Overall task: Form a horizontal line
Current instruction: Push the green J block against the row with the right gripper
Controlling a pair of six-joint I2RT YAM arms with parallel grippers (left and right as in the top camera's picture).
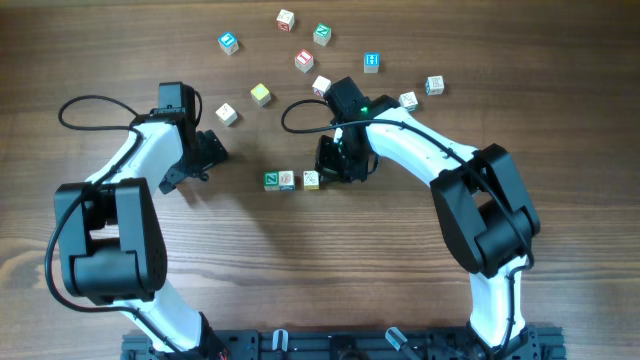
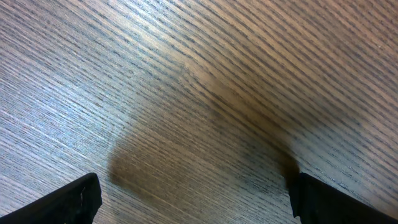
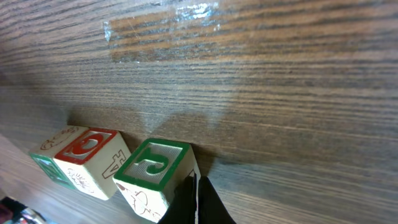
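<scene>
My right gripper (image 3: 196, 198) has its two fingers pressed together with nothing between them, and the tips sit right against the side of the green-topped cube (image 3: 152, 163). That cube is the near end of the row of cubes (image 1: 288, 180), which runs away from my right fingers to one side. The red-topped cube (image 3: 87, 146) sits a small gap away from it, and a third cube (image 3: 45, 163) with a green side touches that one at the far end. So the row has three cubes, side by side, flat on the table (image 1: 400, 260). My left gripper (image 2: 194, 190) has its fingers wide apart, and only bare wood lies between them. The row is well off to the side of those fingers. The loose cubes (image 1: 304, 60) lie behind my right fingers, back past the wrist. I think these cubes are small, hard and light (painted wood, by the look of them), so they will not squash or break. But a light cube slides or turns with a small bump, and the smooth faces may slip a bit too. I would take a loose cube by two flat sides that face away from each other, low down and in the middle, never by the corners. When I set it at the end of the row I should come in slowly, or I may knock the row crooked.
</scene>
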